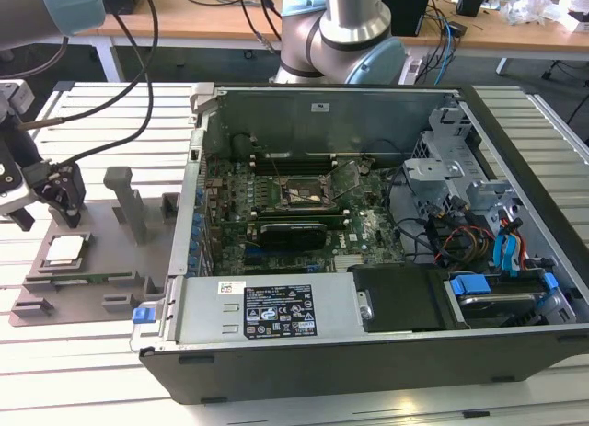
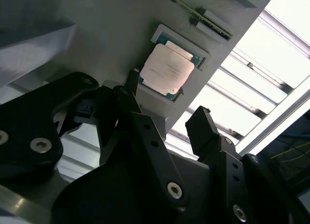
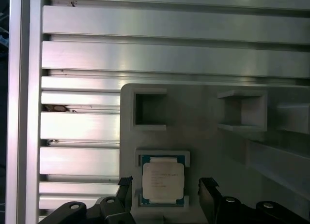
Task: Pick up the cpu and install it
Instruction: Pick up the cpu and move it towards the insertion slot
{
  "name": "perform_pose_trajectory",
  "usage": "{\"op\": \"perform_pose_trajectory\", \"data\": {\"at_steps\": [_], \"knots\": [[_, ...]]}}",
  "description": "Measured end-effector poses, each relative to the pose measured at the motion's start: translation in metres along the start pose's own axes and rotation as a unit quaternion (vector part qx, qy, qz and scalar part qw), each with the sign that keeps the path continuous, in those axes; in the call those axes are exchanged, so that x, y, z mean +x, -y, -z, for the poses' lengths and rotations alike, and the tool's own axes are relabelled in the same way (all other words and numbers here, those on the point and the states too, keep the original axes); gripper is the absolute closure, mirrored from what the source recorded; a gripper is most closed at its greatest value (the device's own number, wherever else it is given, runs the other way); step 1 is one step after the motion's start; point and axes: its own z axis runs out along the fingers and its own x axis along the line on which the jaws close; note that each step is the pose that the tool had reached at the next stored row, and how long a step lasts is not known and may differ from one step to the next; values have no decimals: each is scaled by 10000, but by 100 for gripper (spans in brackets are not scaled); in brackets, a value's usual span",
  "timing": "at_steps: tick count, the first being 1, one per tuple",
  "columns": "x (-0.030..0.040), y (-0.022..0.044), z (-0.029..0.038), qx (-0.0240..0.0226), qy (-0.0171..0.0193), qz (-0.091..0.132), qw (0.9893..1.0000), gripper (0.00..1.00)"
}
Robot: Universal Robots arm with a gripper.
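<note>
Slats (image 3: 145, 54); exterior view: case (image 1: 276, 306); first wrist view: claw (image 3: 167, 185) straddling cpu (image 3: 162, 181).

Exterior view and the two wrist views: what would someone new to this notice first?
The big open computer case takes up the middle and the exterior view's right, its motherboard bare. On the exterior view's left, the silvery cpu lies in a pocket of a grey fixture, bright in both wrist views. The gripper hangs just above it, jaws open on either side.
</note>
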Motion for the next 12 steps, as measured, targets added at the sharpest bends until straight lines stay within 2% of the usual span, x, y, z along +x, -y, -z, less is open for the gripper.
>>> {"op": "perform_pose_trajectory", "data": {"at_steps": [12], "knots": [[2,-1,-70,0,0,0,10000,34]]}}
